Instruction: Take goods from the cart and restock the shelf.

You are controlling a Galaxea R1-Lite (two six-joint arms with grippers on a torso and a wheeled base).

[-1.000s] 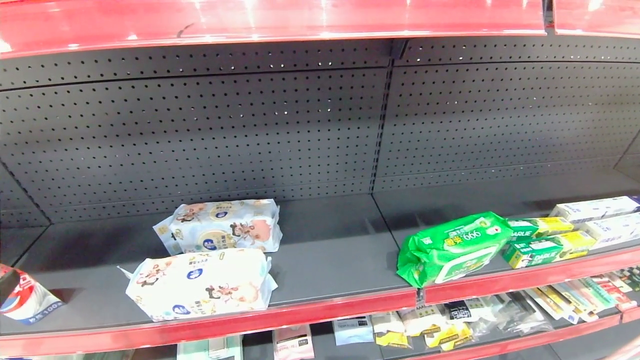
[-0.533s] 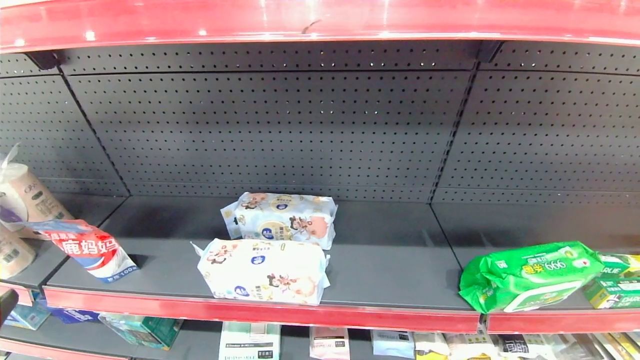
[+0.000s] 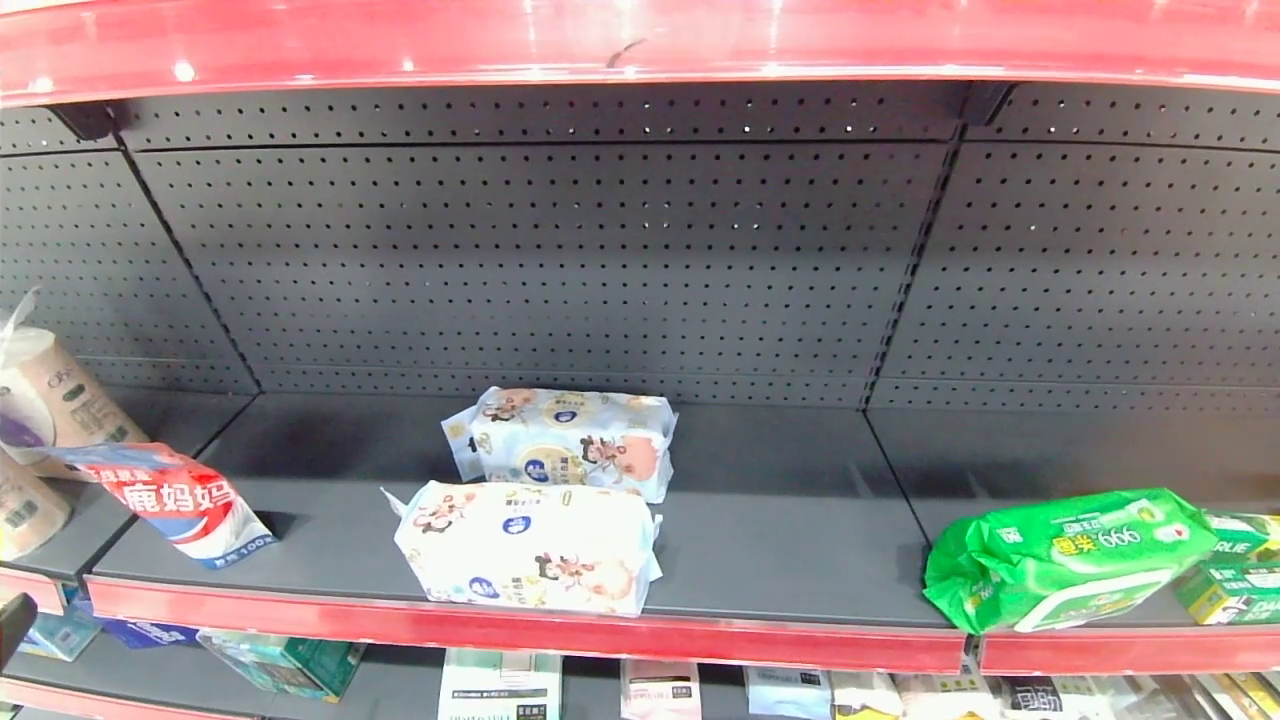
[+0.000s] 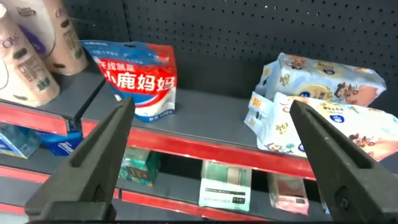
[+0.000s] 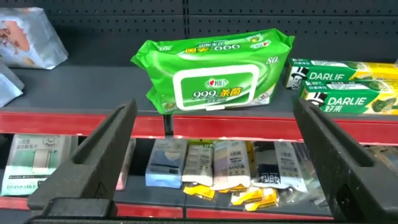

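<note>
Left hand, right hand both wide, holding nothing. Best next: fetch goods from cart, fill bare shelf middle.

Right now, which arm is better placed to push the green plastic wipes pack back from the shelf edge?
Right. The right tool is open with the green plastic wipes pack centred straight ahead of it. The left tool, also open, faces the red, white and blue pouch farther left.

Green wipes pack, white cartoon-print tissue packs, red-edged grey perforated shelf
</note>
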